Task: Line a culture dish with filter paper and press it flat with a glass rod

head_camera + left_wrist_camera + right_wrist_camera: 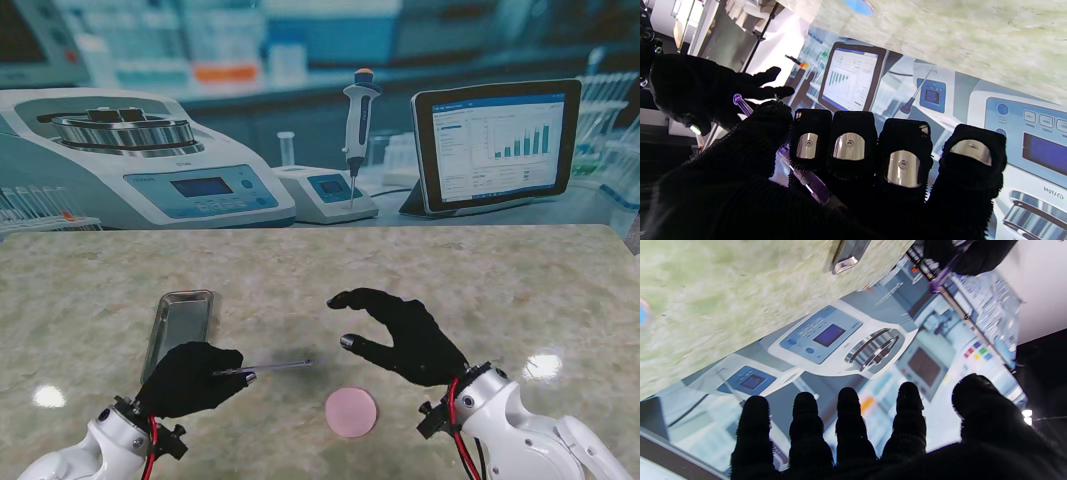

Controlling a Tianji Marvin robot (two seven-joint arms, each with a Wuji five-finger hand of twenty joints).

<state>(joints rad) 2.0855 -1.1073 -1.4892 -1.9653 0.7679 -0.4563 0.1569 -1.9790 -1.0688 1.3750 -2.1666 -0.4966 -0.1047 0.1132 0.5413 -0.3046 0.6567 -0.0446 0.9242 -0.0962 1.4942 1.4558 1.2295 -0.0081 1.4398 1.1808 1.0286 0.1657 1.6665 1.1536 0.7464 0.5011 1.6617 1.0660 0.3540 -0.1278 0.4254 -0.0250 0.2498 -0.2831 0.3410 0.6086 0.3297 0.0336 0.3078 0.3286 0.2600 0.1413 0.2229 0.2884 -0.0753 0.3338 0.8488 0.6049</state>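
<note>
Left hand [190, 378], near the tabletop's [520, 290] front edge, is closed around the glass rod [280, 366], which is pointed rightward. Right hand [405, 335] is held empty, fingers spread. A pink culture dish [351, 412] is seen between them; a metal tray [180, 325] lies left.

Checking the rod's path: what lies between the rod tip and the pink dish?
Only bare table top, in the stand's view: the glass rod, held by the left hand, points toward the right hand; the dish lies nearer me.
</note>
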